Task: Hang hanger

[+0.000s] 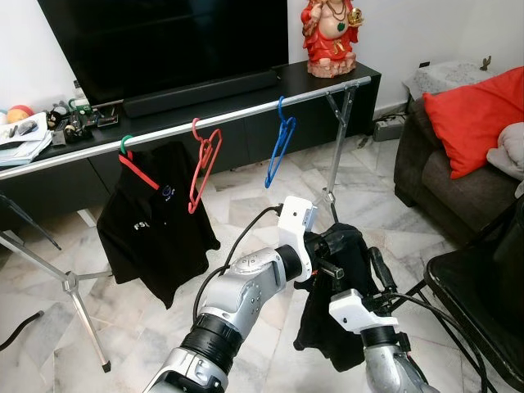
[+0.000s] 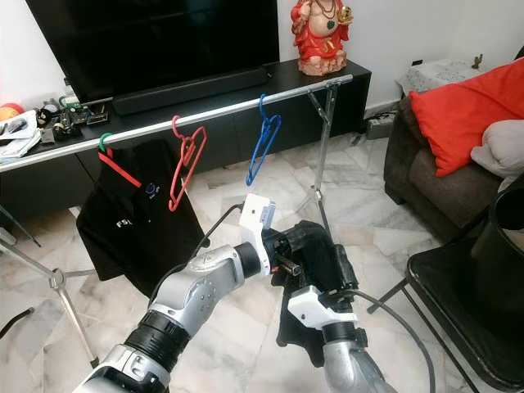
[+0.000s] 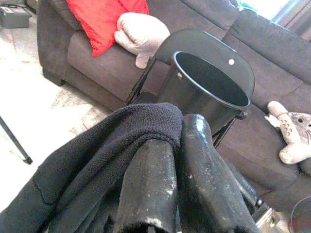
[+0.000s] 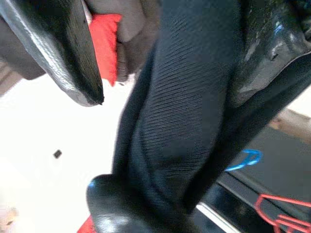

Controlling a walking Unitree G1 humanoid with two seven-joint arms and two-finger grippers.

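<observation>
Landmark is the rail [image 1: 205, 117] of the drying rack — it runs across the room in front of the TV console [image 1: 246, 131], up on tripod legs so garments hang free of the floor. On the rail: a black shirt [image 1: 151, 221] on a red hanger with a green hook [image 1: 131, 160] toward the robot's left end, then an empty red hanger [image 1: 205, 164], then an empty blue hanger [image 1: 281, 147] nearer the right-hand post. Below and in front of the rail, the left arm holds 1 dark garment [image 1: 340, 286], bunched and drooping. Left gripper [image 3: 180, 145] has its 2 fingers together, cloth draped over and pinched at the tips, likely to keep the top edge up. Right gripper [image 4: 160, 121] has its fingers apart with the fabric running between them — neither a support nor a clamp, as far as I can judge. I can't make out a hanger inside the garment. My read: it's held well below the rail, not yet hung; the gap between the 2 empty hangers, or past the blue one, looks the likely spot.
</observation>
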